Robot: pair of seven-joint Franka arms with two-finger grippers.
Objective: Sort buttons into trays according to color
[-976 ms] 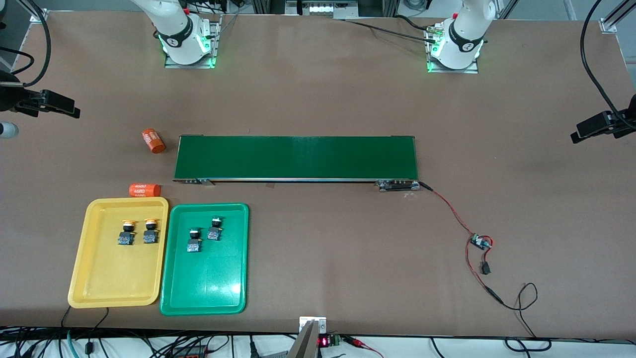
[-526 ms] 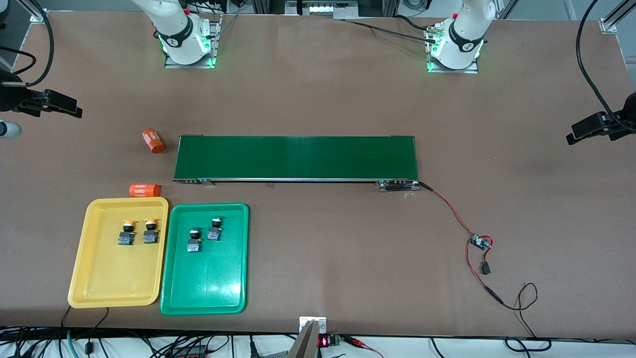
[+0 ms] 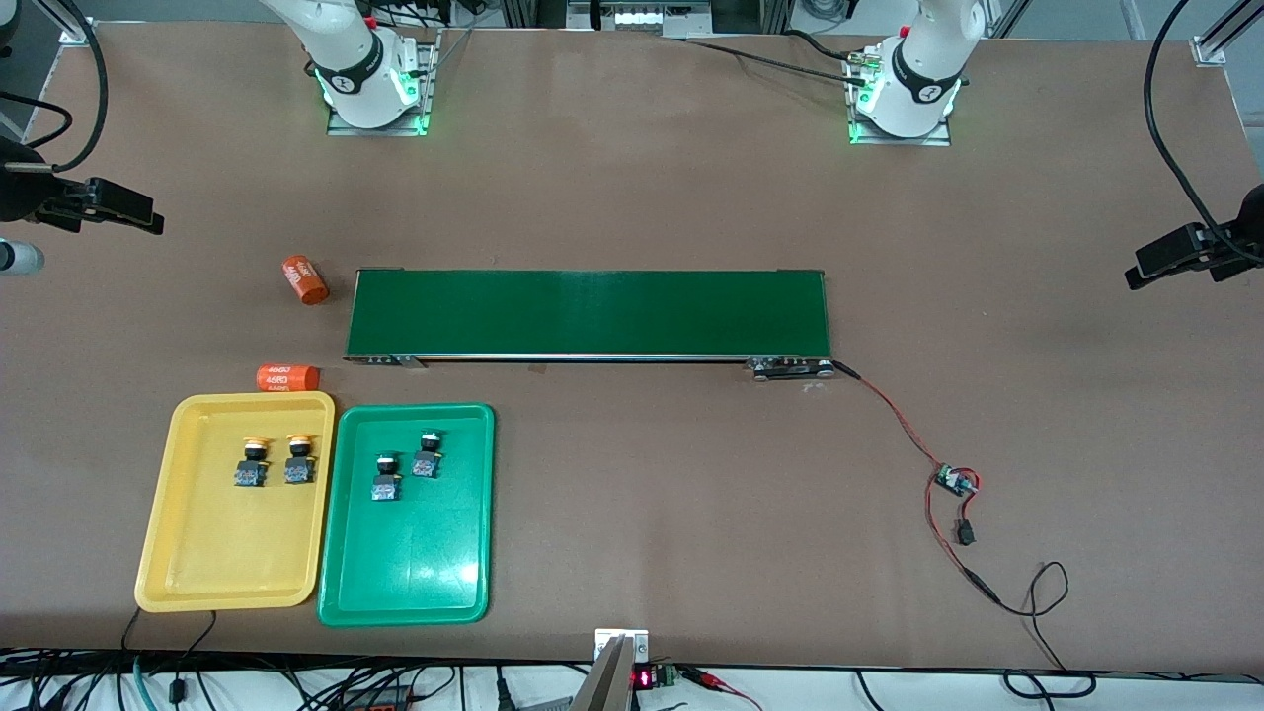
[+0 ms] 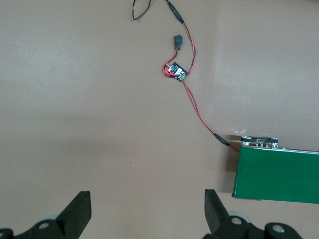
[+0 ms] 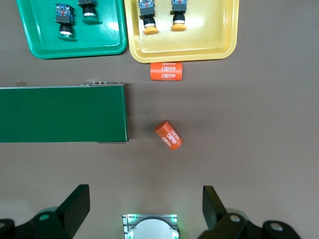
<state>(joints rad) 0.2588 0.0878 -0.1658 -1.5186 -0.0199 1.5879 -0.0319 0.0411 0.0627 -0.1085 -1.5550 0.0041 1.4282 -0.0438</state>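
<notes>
- The left gripper (image 4: 144, 211) is seen with its jaws wide apart; nothing is held or touched, and it hangs over bare tabletop (image 3: 632, 178) near the conveyor belt (image 3: 590, 313), at the end toward the left arm.
- The right gripper (image 5: 142, 209) is also seen with its jaws fully apart and empty, high over the tabletop near the right arm's base.
- Both arms are waiting.
- Two yellow-capped buttons (image 3: 251, 463) (image 3: 299, 459) are found side by side in the yellow tray (image 3: 178, 583), in the part farther from the front camera.
- Two green-capped buttons (image 3: 385, 476) (image 3: 427, 454) are lying in the green tray (image 3: 405, 592), close together but apart.
- The trays are placed just beside each other, nearer to the front camera than the belt, toward the right arm's end.
- Each button is shown with a dark blocky base and a round cap.
- Two orange cylinders (image 3: 287, 377) (image 3: 304, 279) are lying on the tabletop outside the trays.
</notes>
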